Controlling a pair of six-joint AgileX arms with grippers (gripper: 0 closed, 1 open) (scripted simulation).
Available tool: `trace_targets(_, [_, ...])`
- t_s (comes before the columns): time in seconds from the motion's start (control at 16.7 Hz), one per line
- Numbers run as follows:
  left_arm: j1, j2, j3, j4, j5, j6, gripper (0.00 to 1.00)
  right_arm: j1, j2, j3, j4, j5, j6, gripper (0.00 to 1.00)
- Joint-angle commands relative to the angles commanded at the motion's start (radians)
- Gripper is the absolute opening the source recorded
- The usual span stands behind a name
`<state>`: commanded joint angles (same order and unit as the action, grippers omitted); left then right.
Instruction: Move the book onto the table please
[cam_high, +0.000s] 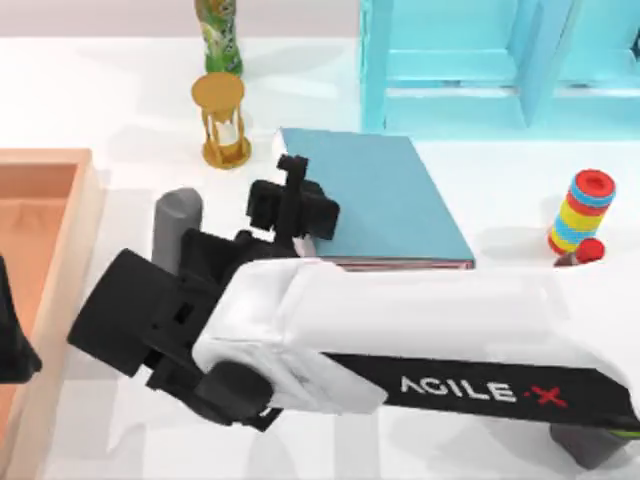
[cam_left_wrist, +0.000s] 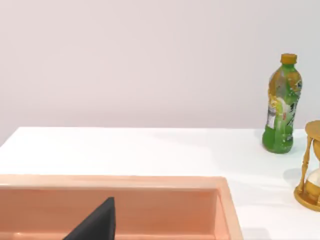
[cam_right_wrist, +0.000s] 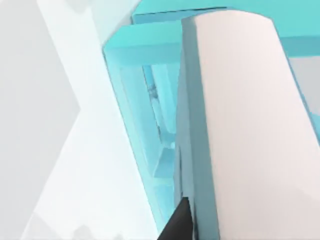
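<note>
The book (cam_high: 385, 195), teal-blue with white page edges and a thin red strip along its near edge, lies level over the white table (cam_high: 130, 100) in front of the shelf unit. My right gripper (cam_high: 298, 190) is shut on the book's left edge, the arm reaching in from the right. I cannot tell whether the book touches the table. In the right wrist view the book's white page edge (cam_right_wrist: 245, 125) looms close beside a dark fingertip (cam_right_wrist: 177, 222). My left gripper (cam_high: 12, 340) is parked over the wooden tray.
A light-blue shelf unit (cam_high: 480, 60) stands at the back right. A green bottle (cam_high: 218, 35) and a golden hourglass (cam_high: 222, 120) stand behind the book's left corner. An orange-brown tray (cam_high: 40, 200) is at the left, and a ring-stack toy (cam_high: 580, 215) at the right.
</note>
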<state>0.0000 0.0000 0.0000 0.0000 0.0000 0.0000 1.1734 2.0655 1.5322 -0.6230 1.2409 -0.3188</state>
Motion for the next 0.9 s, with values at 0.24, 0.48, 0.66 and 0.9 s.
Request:
trace_targets(0.24, [0.0, 0.0, 0.0, 0.0, 0.0, 0.0, 1.0, 0.108, 0.124, 0.012, 0.011, 0.062, -0.028, 0.0])
trace_targets(0.48, [0.0, 0.0, 0.0, 0.0, 0.0, 0.0, 1.0, 0.116, 0.148, 0.013, 0.015, 0.063, -0.034, 0.0])
trace_targets(0.66, [0.0, 0.0, 0.0, 0.0, 0.0, 0.0, 1.0, 0.113, 0.149, 0.008, 0.022, 0.059, -0.026, 0.0])
trace_targets(0.9, [0.0, 0.0, 0.0, 0.0, 0.0, 0.0, 1.0, 0.126, 0.156, 0.032, -0.029, 0.066, 0.002, 0.0])
